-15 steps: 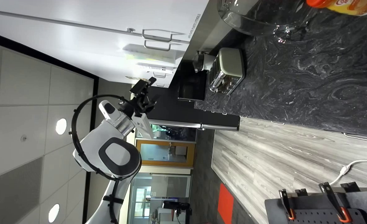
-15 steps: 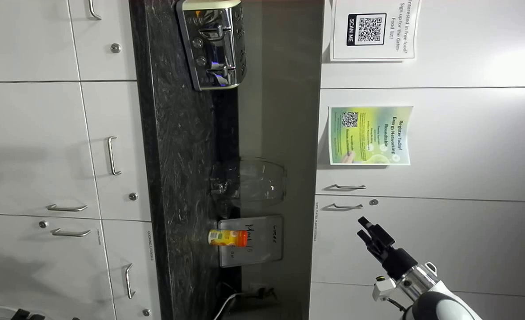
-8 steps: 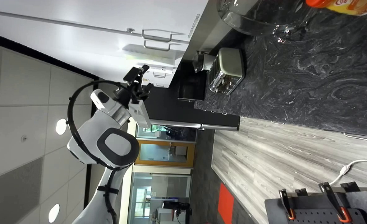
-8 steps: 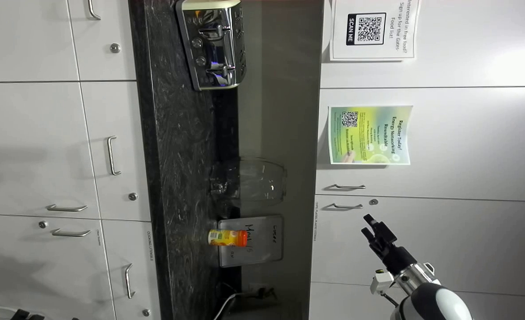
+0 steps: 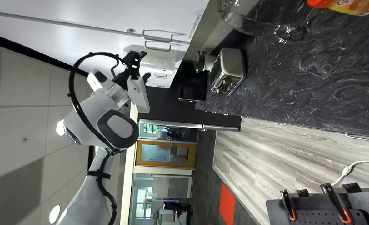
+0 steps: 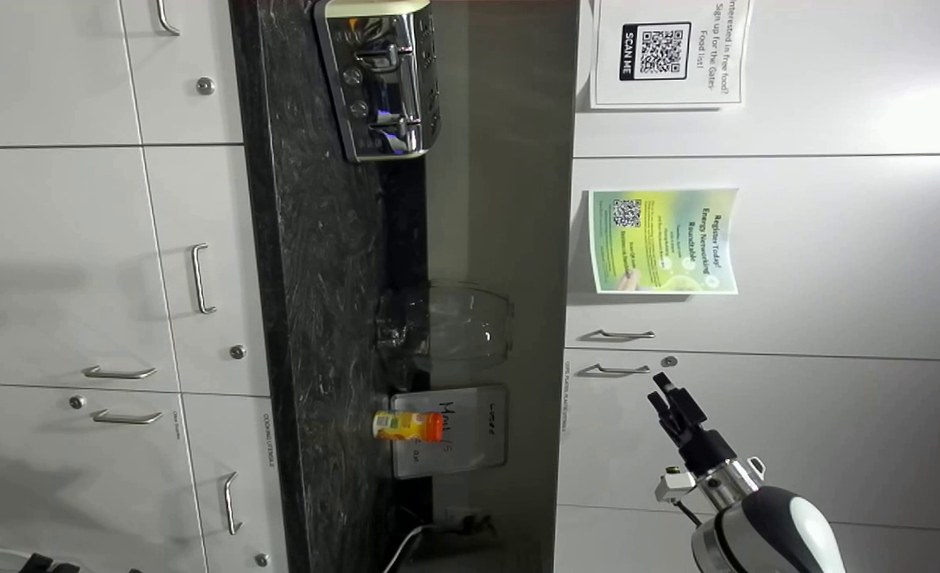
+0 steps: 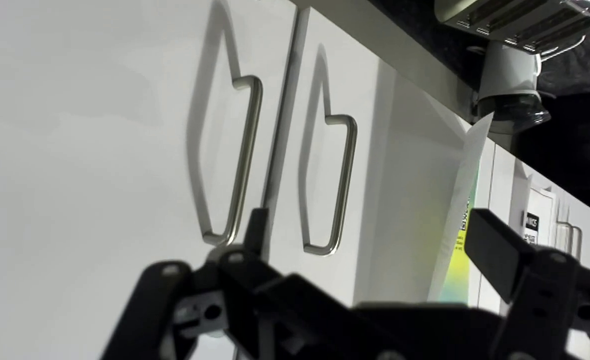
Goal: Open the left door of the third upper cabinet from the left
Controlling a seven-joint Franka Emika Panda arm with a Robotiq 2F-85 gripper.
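The third upper cabinet (image 6: 804, 422) is white and shut; its interior is hidden. Its left door (image 6: 820, 255) carries a green-yellow flyer and a metal handle (image 6: 625, 334). The door also shows in the wrist view (image 7: 359, 85) and in an exterior view (image 5: 115, 43). My gripper (image 7: 367, 220) is open and empty in front of the doors. In the wrist view the left door's handle (image 7: 343, 185) appears between the spread fingertips, beyond them and apart from them. The gripper also shows in both exterior views (image 5: 145, 64) (image 6: 657, 387).
The neighbouring right door has its own handle (image 7: 245, 165), close beside one finger in the wrist view, and a lock (image 6: 668, 361). The flyer (image 7: 457, 250) sticks out from the left door. Below are a toaster (image 6: 394, 79), a glass vessel (image 6: 470, 322) and an orange-capped bottle (image 6: 407, 426).
The arm has moved closer to the cabinet doors, with the gripper shifting toward the pair of handles. It stays open, and the doors have stayed shut.
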